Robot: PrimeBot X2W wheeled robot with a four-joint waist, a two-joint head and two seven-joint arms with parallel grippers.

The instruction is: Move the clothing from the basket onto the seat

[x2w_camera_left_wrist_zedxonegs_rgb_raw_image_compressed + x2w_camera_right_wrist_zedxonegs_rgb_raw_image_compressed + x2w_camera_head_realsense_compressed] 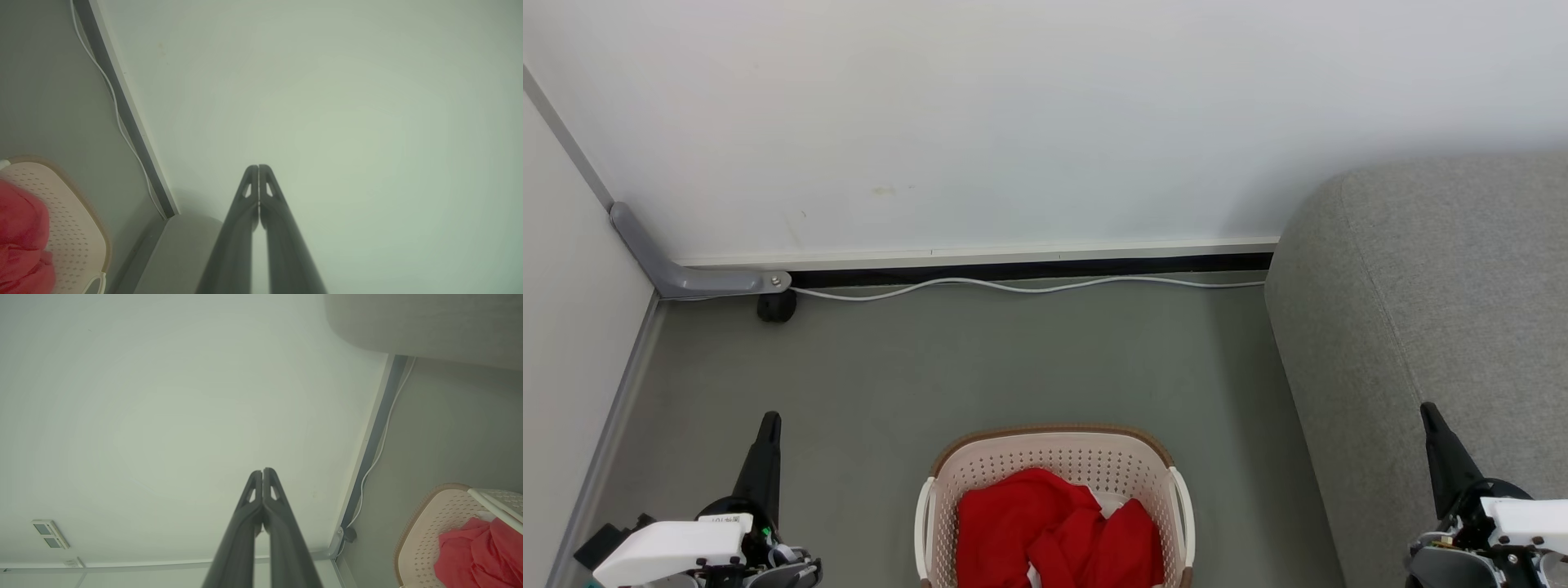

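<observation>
My left hand (769,418) is shut tight. Its two long dark fingers (245,212) press together right up to the tips, and nothing is between them. It sits low on my left, over the grey floor (980,359), and points at the white wall (1013,122). My right hand (1427,408) is shut tight too, and it holds nothing. It sits low on my right. From my head, I see it against the side of the seat (1437,286).

The basket (1054,457) stands on the floor between my two hands, well apart from both. It is cream, with lots of little holes in its sides, a brown rim and white handles. The clothing (1029,523) is inside the basket. It is bright red and soft, and it lies in a crumpled heap. A small bit of white shows between the red folds, but I cannot tell what it is.

The seat is a big grey sofa on my right, with a round edge. It is near the basket, with a strip of floor between them.

A white cable (1013,287) runs along the bottom of the wall. A grey bar (678,273) bends at the corner on my left, and a small black wheel (776,306) sits just under its end.
</observation>
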